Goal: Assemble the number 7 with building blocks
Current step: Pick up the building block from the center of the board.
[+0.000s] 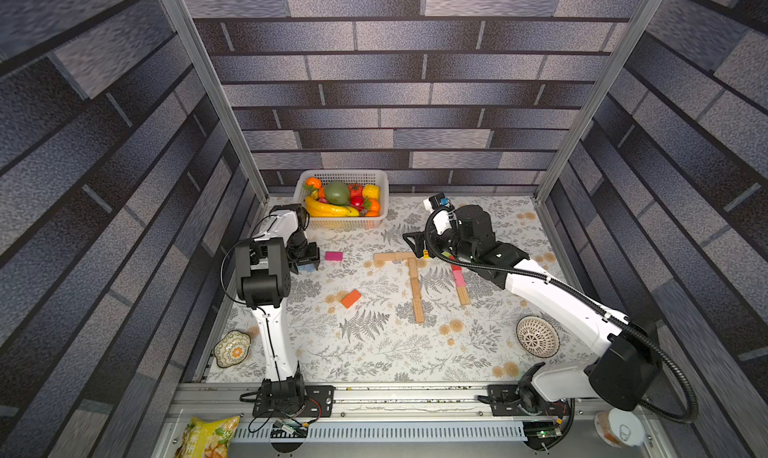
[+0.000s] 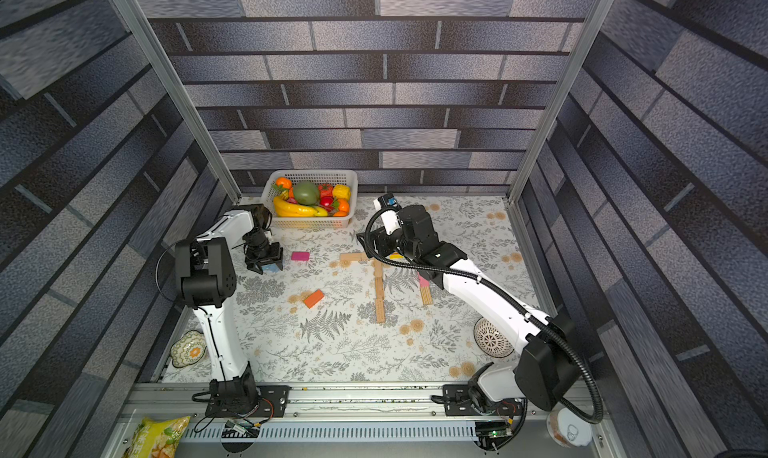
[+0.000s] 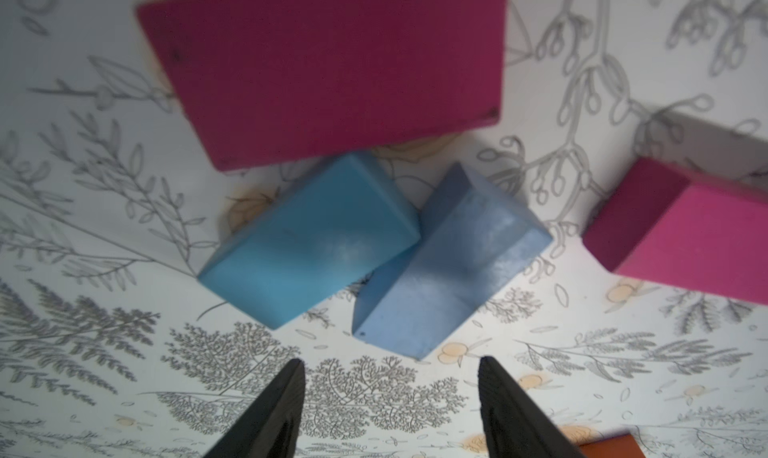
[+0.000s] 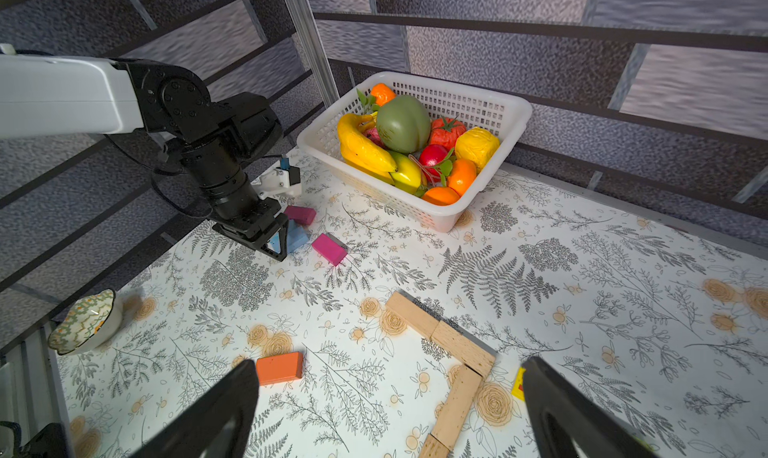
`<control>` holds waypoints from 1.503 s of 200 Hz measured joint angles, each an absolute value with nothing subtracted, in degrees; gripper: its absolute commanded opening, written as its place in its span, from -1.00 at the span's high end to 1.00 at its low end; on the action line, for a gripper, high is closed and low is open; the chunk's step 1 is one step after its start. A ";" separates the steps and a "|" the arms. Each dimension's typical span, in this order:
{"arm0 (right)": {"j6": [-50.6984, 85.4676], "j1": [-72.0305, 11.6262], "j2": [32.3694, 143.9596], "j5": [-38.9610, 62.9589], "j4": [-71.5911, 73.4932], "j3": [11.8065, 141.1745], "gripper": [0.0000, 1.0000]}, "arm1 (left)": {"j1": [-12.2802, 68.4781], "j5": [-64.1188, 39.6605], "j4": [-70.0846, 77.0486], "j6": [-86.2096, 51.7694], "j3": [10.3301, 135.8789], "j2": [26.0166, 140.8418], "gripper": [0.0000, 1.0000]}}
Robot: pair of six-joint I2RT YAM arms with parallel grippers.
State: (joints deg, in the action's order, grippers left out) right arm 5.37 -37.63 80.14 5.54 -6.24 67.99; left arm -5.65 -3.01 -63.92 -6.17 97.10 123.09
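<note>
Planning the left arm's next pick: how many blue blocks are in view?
2. Both lie just ahead of the open left gripper, touching each other: a lighter blue block and a duller blue block beside it. Others may be hidden under the right arm.

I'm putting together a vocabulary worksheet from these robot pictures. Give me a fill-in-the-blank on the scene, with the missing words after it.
1. The block pair in front of the left pincer is ___.
2. The top bar of the number 7 is ___ blocks long.
3. The toy fruit lies in a white ___.
4. The right pincer, jaws wide apart, holds ___.

Missing words: blue; two; basket; nothing.
</note>
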 measured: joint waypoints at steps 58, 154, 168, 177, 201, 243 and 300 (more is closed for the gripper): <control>5.06 -37.63 80.16 4.54 -6.66 68.51 -1.00 | -4.91 -2.48 -65.19 -6.11 104.49 129.47 -0.37; 5.13 -37.63 82.19 4.25 -7.29 71.09 -1.00 | -4.58 -2.70 -67.09 -6.20 108.36 131.85 0.02; 5.32 -37.63 82.39 4.23 -7.27 71.09 -1.00 | -4.60 -2.74 -66.87 -6.20 107.79 131.66 0.24; 5.54 -37.63 82.48 4.12 -7.22 71.09 -1.00 | -4.82 -2.83 -66.65 -6.42 107.02 131.17 0.29; 6.20 -37.63 82.72 4.10 -7.03 71.09 -1.00 | -5.15 -2.96 -65.82 -6.42 104.86 129.84 0.39; 7.01 -37.63 82.81 4.08 -6.76 71.09 -1.00 | -4.62 -2.90 -66.57 -8.29 101.32 126.65 0.39; 6.92 -37.63 82.70 2.59 -5.72 70.96 -1.00 | 3.73 -5.80 -69.47 -11.51 101.67 112.33 0.37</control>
